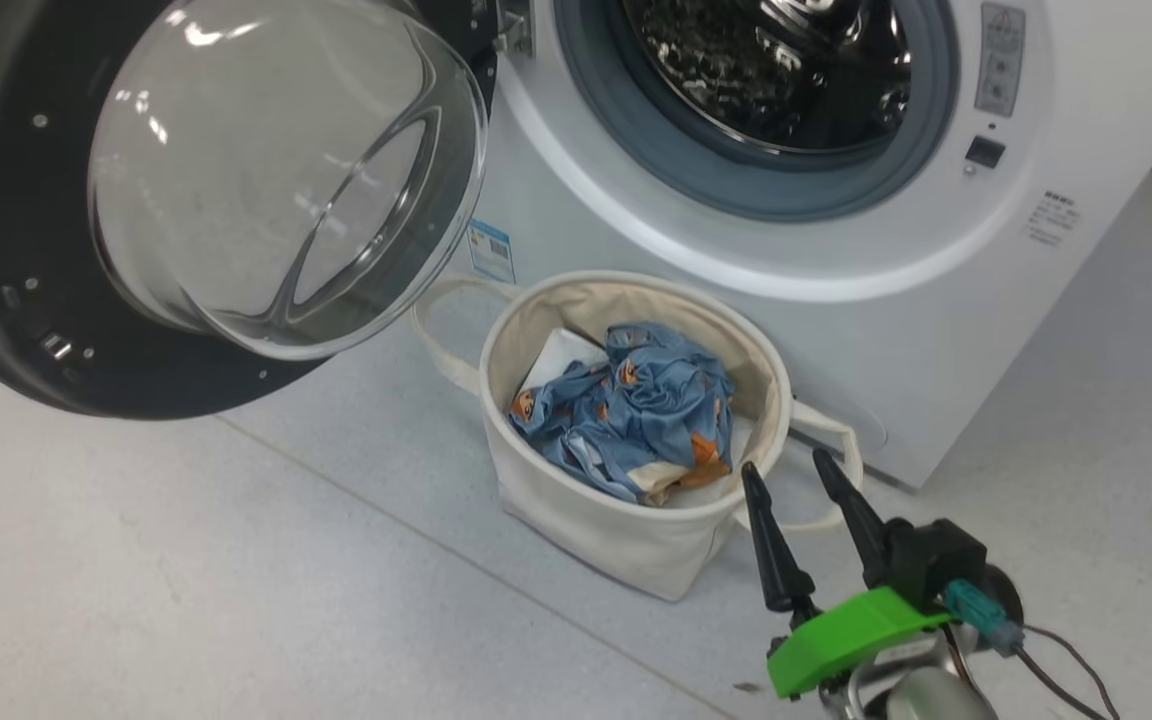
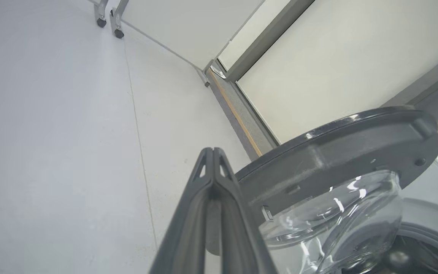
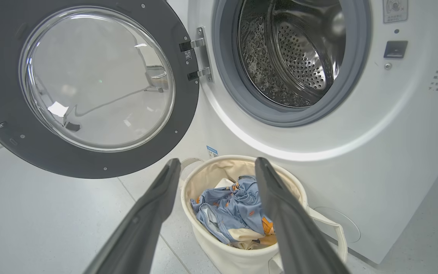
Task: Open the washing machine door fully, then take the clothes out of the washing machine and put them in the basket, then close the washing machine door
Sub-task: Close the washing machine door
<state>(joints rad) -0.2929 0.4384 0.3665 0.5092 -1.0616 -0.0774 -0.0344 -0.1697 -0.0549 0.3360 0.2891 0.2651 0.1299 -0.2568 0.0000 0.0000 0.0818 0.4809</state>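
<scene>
Grey floor [image 1: 186, 560]: clothes [image 1: 636, 410] in basket [image 1: 626, 545], just beyond the parted right jaws.

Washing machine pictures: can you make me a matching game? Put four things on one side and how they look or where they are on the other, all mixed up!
Things:
1. washing machine door
2. clothes
3. right gripper
4. left gripper

Place or state:
A. fingers pressed together
B. swung wide open
C. fingers spread apart
D. lying in the basket

Right pairs: 1-B, 2-D, 3-C, 4-A
</scene>
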